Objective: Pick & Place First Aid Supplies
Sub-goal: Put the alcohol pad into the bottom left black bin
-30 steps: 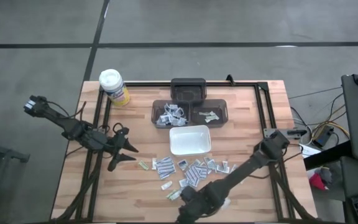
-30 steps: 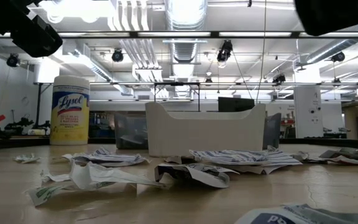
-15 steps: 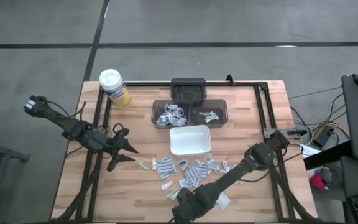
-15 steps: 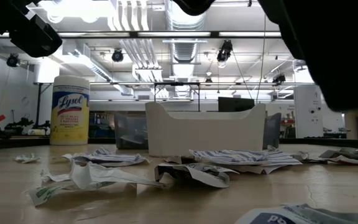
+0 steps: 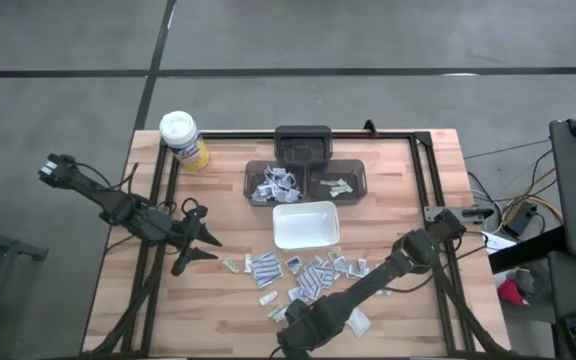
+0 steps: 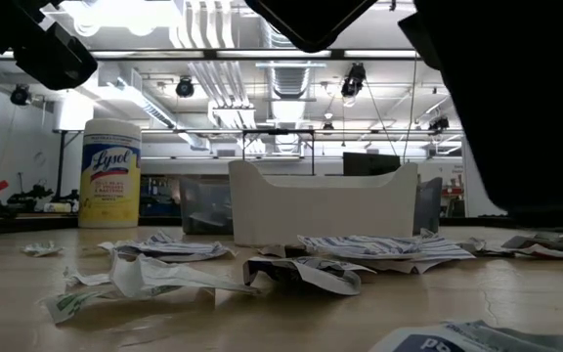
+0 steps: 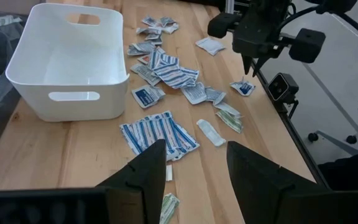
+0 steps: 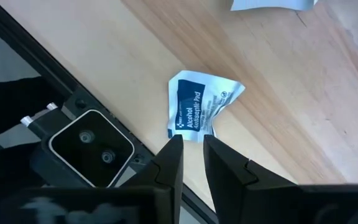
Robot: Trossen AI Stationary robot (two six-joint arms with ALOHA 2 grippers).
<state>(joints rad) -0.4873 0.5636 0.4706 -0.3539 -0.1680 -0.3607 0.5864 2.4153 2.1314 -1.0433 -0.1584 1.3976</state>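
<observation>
Since the coming grab depends on where the nearest packet lies, I'm reading it off the right wrist view. A crumpled white-and-blue alcohol pad (image 8: 201,109) lies flat on the desk (image 8: 278,81), just ahead of the right jaws and beneath them. It sits near the desk's front edge, right beside the low camera (image 8: 92,146). The right jaws stand narrow, with a slim gap between the tips and nothing in it. The tips hover at the pad's near corner, apart from it as far as I can tell. Its long axis runs at a slant to the line the jaws close along, so I judge a small reach forward is needed before pinching.

The left arm (image 5: 128,210) waits over the desk's left side, its jaws part open and empty. It is well apart from this pad, so the right arm is clearly nearer. The other loose packets (image 5: 308,272) lie between the pad and the white tray (image 5: 276,225).
</observation>
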